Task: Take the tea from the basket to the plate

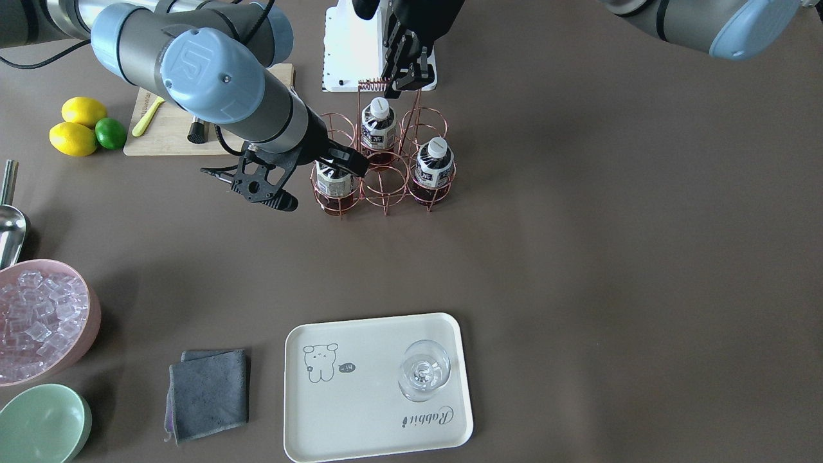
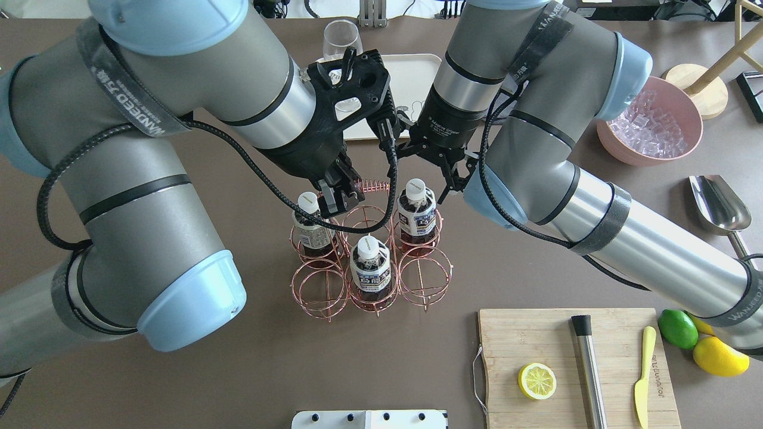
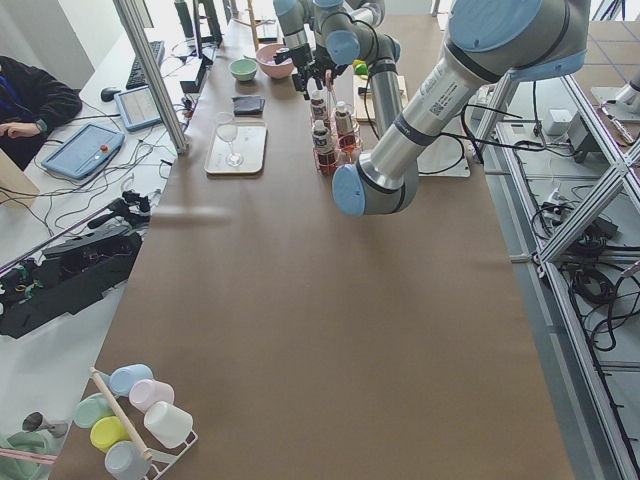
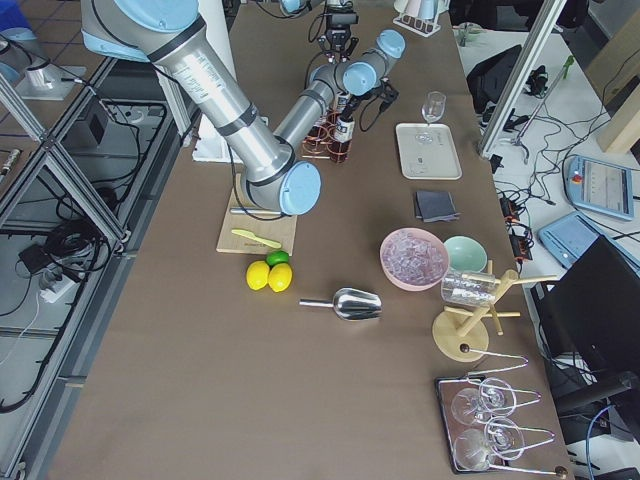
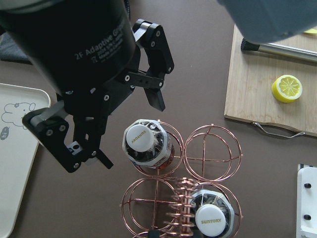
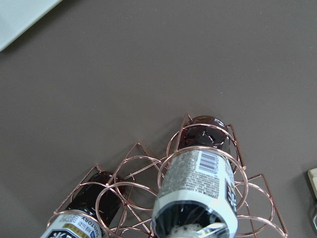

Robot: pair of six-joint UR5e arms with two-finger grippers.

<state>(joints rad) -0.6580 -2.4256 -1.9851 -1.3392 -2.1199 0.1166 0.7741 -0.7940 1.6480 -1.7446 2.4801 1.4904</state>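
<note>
The copper wire basket [image 2: 369, 262] stands mid-table with three tea bottles in its rings [image 2: 310, 229] [image 2: 371, 268] [image 2: 417, 211]. My left gripper [image 2: 337, 199] is shut on the basket's coiled handle [image 1: 375, 82]. My right gripper [image 2: 432, 170] is open, with its fingers on either side of the cap of the far-right bottle [image 5: 143, 141]; it also shows in the left wrist view [image 5: 132, 133]. The cream plate [image 1: 360, 418] lies beyond the basket, away from both grippers.
A wine glass [image 1: 423, 373] stands on the plate. A grey cloth [image 1: 209, 393], a green bowl [image 1: 42, 424] and a pink bowl of ice [image 1: 45, 321] lie beside the plate. A cutting board [image 2: 578, 363] with a lemon half, lemons, a lime and a scoop [image 2: 718, 205] are on my right.
</note>
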